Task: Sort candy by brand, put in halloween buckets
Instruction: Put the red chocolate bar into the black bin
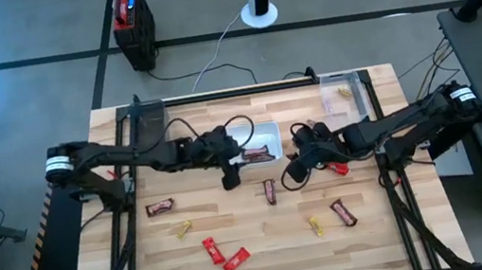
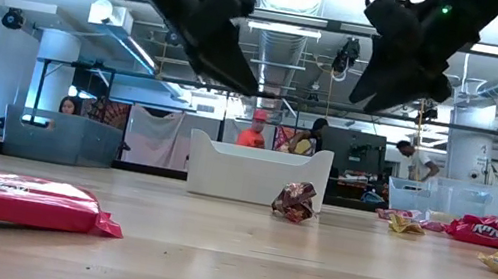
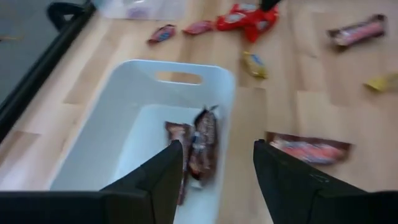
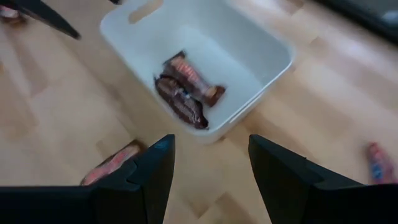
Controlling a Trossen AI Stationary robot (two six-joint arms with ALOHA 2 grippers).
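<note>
The white tray [image 1: 264, 131] stands at the table's middle and holds dark brown bars [image 3: 200, 146], also seen in the right wrist view [image 4: 185, 89]; one leans on the tray's wall. My left gripper [image 3: 217, 146] hangs open above the tray's near-left corner [image 1: 230, 177]. My right gripper [image 4: 210, 142] is open too, raised just right of and nearer than the tray [image 1: 293, 173]. Loose candy lies on the wood: brown bars [image 1: 270, 191] [image 1: 160, 206] [image 1: 344, 212], red wrappers [image 1: 223, 254] [image 1: 339, 168] and yellow pieces [image 1: 182, 228] [image 1: 316, 226]. Clear tubs stand at the far left [image 1: 147, 115] and far right [image 1: 342, 91].
Both arms hang well above the table in the low view, left [image 2: 228, 55] and right [image 2: 398, 68]. A black frame rail [image 1: 244, 89] runs along the far edge between the tubs. A red-and-black device [image 1: 132, 17] and a white pole base [image 1: 259, 12] stand on the floor beyond.
</note>
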